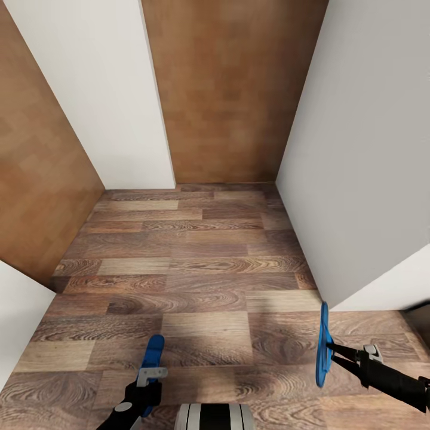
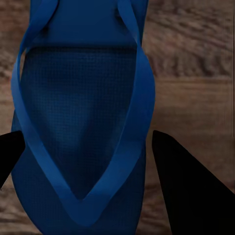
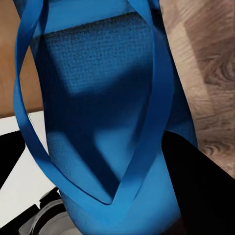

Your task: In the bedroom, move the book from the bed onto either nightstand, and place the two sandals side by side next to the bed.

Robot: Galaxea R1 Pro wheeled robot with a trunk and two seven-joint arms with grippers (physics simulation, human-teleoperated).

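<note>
I hold one bright blue sandal in each gripper above a wooden floor. At the bottom left of the head view, my left gripper [image 1: 149,380] is shut on a sandal [image 1: 153,353] that points forward. The left wrist view looks onto that sandal's [image 2: 83,112] sole and thong straps between the dark fingers [image 2: 188,191]. At the lower right, my right gripper [image 1: 335,349] is shut on the other sandal [image 1: 323,346], which stands on edge. The right wrist view has this sandal [image 3: 98,98] close up beside a finger [image 3: 198,181]. The book, bed and nightstand are out of view.
A short passage of wood-plank floor [image 1: 197,263] runs ahead to a brown door [image 1: 233,89]. A white wall [image 1: 101,89] stands at the left and another white wall [image 1: 370,149] at the right, its corner close to my right gripper. My base [image 1: 215,416] sits at the bottom edge.
</note>
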